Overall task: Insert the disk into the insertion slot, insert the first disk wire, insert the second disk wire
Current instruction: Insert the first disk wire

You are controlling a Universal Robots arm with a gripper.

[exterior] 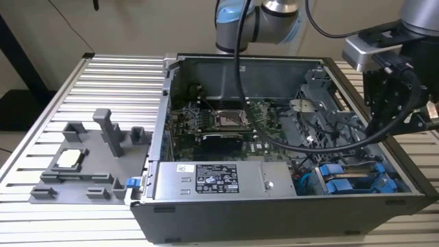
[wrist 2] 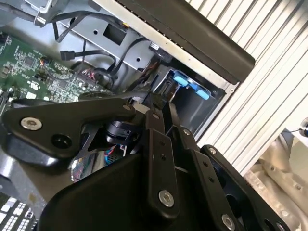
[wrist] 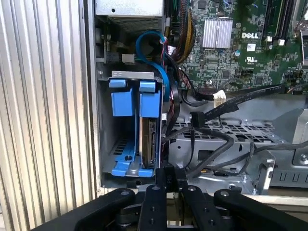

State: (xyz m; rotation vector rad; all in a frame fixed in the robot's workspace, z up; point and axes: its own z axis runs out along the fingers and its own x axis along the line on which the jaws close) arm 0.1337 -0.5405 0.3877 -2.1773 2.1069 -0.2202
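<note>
The disk (wrist: 150,143) stands on edge in its blue carrier (wrist: 147,98) inside the insertion slot (wrist: 105,144), the dark-grey bay at the corner of the open computer case. A second blue carrier (wrist: 121,101) sits beside it. In the exterior view the same slot (exterior: 353,177) lies at the case's near corner on the exterior view's right. My gripper (wrist: 166,174) hovers just off the slot's open end, fingers (wrist 2: 153,111) shut on a small black thing held between them. Loose black wires hang close by, one ending in a black plug (wrist: 196,118), another in a white plug (wrist: 219,97).
The motherboard (exterior: 226,123) fills the case floor, and the grey labelled power-supply box (exterior: 219,180) lies along the front. A blue cable (wrist: 161,62) loops past the slot. A grey fixture (exterior: 89,159) rests on the slatted table (exterior: 116,77). The arm's wrist (exterior: 394,77) overhangs the case wall.
</note>
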